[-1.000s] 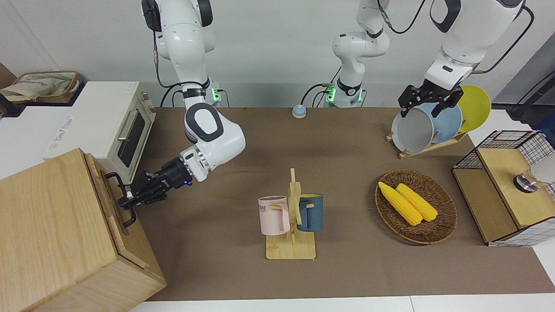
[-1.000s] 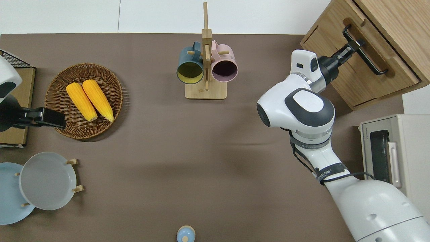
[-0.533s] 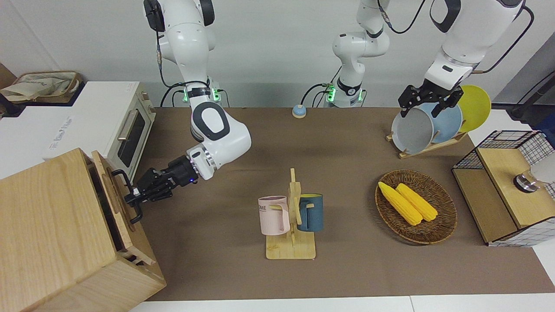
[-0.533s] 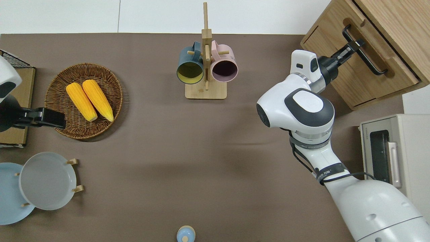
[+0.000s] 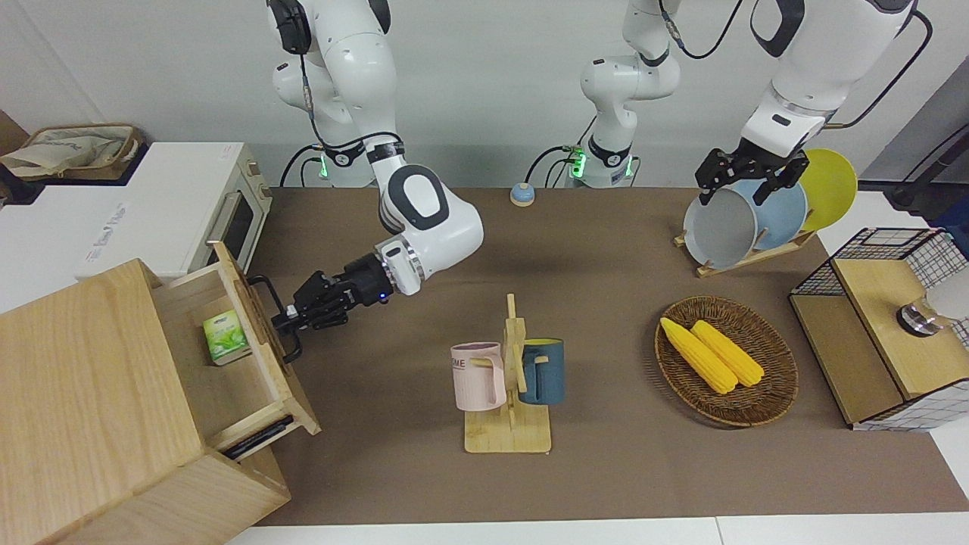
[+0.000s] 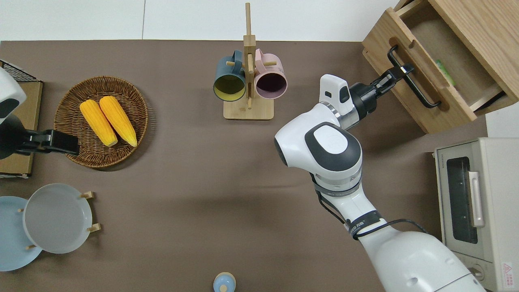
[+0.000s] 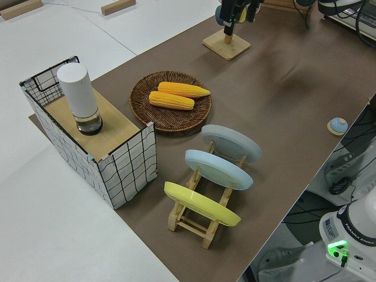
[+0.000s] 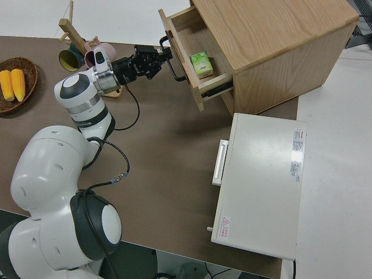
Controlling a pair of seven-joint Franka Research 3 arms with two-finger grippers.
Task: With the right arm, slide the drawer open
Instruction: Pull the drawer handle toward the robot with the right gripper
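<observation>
Gripping the black bar handle (image 5: pixel 274 318) of the drawer (image 5: pixel 227 356), the right pincer (image 5: pixel 286 322) has its fingers closed around the bar near its middle. The drawer stands pulled well out of the pale wooden cabinet (image 5: pixel 91 409) at the right arm's end of the counter (image 5: pixel 606 469), its inside open to view. A small green box (image 5: pixel 225 337) sits in the drawer, against the side nearer to the robots. The white toaster oven (image 5: pixel 189 219) stands just beside the cabinet, nearer to the robots. The left arm is parked, and its pincer (image 5: pixel 746 178) is wide open.
</observation>
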